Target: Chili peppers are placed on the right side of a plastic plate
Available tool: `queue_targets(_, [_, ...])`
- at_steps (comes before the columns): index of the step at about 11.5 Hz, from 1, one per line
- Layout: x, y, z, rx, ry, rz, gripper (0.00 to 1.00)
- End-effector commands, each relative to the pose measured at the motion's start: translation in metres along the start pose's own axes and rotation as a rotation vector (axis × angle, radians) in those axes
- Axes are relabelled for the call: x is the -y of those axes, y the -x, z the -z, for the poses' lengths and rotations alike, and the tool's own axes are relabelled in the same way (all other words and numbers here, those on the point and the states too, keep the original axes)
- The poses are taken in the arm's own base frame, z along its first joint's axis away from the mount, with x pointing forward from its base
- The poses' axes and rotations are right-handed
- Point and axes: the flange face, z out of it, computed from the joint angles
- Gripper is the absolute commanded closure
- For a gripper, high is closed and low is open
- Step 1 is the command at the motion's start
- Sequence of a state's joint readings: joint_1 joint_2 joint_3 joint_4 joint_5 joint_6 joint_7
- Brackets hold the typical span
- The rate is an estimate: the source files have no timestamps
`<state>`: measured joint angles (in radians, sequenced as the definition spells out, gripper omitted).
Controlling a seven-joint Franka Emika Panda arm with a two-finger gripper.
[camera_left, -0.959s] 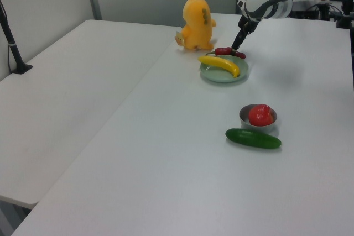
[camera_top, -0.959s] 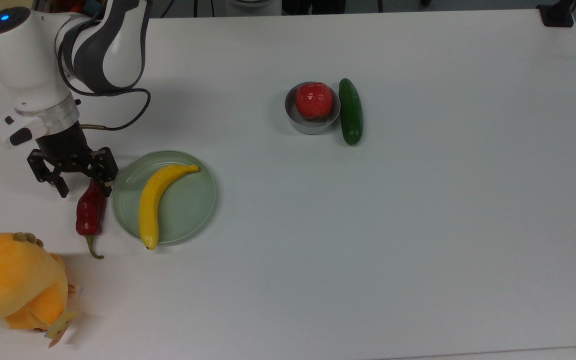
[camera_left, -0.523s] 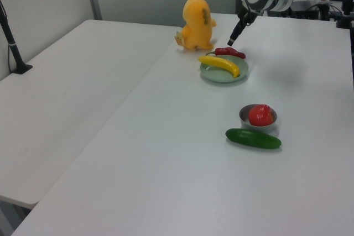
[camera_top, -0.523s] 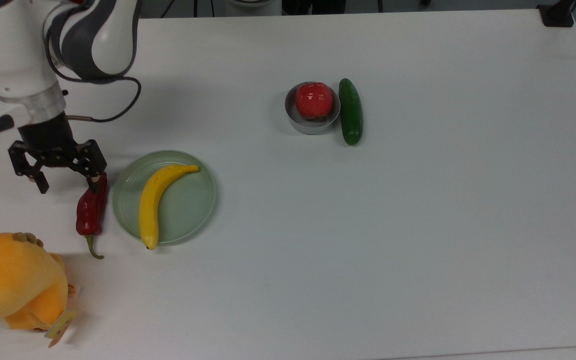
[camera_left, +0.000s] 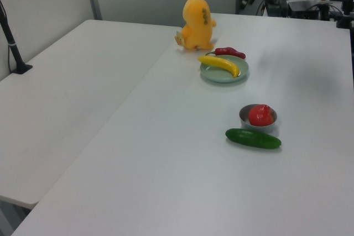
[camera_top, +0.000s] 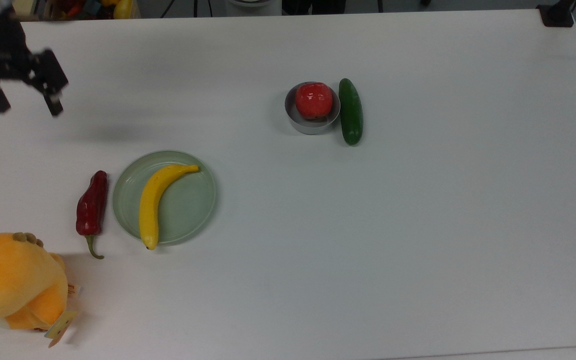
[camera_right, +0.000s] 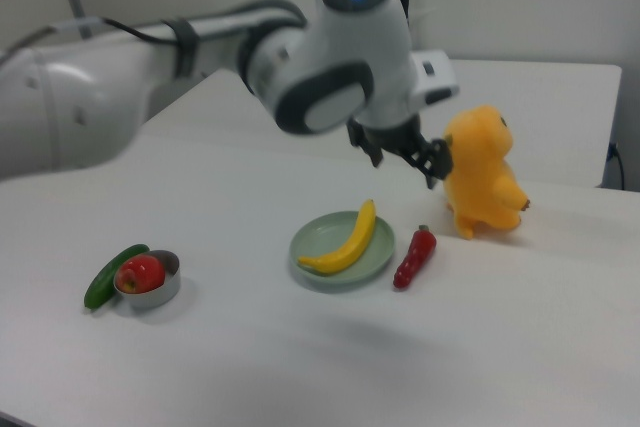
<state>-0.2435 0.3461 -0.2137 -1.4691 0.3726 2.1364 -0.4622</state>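
The dark red chili pepper (camera_top: 92,205) lies flat on the white table, just off the rim of the pale green plastic plate (camera_top: 190,205), on the top view's left. In the right view the chili pepper (camera_right: 414,257) sits to the right of the plate (camera_right: 318,237). In the left view the chili pepper (camera_left: 230,52) is just beyond the plate (camera_left: 212,75). A yellow banana (camera_top: 157,200) rests on the plate. My gripper (camera_top: 27,106) hangs open and empty, well above and away from the chili, near the top view's upper left corner. The gripper (camera_right: 404,167) also shows in the right view, above the plate.
An orange plush toy (camera_top: 13,280) stands close to the chili's stem end. A small grey metal bowl (camera_top: 299,125) holding a red apple (camera_top: 313,99) sits mid-table, with a green cucumber (camera_top: 351,111) against it. My arm (camera_right: 200,67) stretches over the right view's left.
The open gripper has lifted off the chili's tip and drawn away toward the top view's upper left. The chili, plate and banana have not moved.
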Motion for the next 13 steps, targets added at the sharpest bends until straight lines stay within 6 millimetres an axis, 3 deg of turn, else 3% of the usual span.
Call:
queue_targets(1, [0.027,0.020,0.076,0.103,0.044,-0.121,0.00])
queue_targets(3, [0.053,0.028,0.117,0.123,0.023,-0.223,0.00])
queue_targets(5, [0.089,0.038,0.141,0.188,-0.007,-0.282,0.00])
queue_targets(7, [0.142,0.044,0.163,0.214,-0.037,-0.265,0.00])
queue_targets(11, [0.249,0.061,0.157,0.326,0.032,-0.238,0.00])
queue_targets(13, [0.288,0.074,0.148,0.354,0.056,-0.170,0.00])
